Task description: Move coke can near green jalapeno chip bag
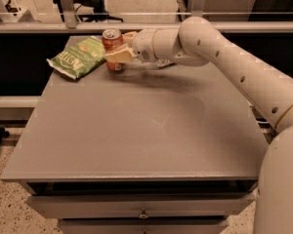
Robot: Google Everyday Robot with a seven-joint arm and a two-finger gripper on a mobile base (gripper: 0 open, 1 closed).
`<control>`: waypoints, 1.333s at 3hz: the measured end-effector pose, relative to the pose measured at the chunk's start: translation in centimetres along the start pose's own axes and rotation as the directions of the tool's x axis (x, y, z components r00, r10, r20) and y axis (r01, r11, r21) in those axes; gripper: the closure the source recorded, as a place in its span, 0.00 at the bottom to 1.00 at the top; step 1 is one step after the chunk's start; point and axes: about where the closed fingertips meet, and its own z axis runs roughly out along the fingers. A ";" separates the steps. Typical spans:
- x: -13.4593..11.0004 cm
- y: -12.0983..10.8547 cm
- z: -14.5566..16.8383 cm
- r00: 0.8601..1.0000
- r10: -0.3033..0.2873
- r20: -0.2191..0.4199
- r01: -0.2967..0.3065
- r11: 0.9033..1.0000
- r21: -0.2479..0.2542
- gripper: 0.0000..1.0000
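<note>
At the far left corner of the grey table (136, 130), the green jalapeno chip bag (77, 57) is lying flat, its white lettering facing up and its pale edge pointing toward the left rim. Just to the right of it, the coke can (111, 39) is standing upright, silver top and pull tab showing. Can and bag are sitting close together - no table is showing between them, and they seem to be touching.

The gripper (116, 46) is reaching in from the right at the table's back edge and letting go of the coke can: one of its beige fingers (119, 56) is crossing the front of the can at mid-height, while the other is reaching in from behind near the top rim. The can's base is showing by a dark shadow on the table - whether it is resting on the surface or riding a little above it cannot be told.

Further right, the white arm (210, 48) is stretching back from the wrist, bending over the table's far right corner and running down along the right side toward the near corner, where it is filling the edge of the view.

Below the table top, a drawer front (136, 204) with a small knob (143, 214) is facing forward.
</note>
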 end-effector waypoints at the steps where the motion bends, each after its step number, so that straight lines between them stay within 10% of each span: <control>1: 0.2 -0.3 1.5 1.000 0.013 0.006 -0.013 1.000 -0.014 0.59; 4: 0.4 -0.3 3.7 0.999 0.024 0.032 -0.022 0.998 -0.053 0.00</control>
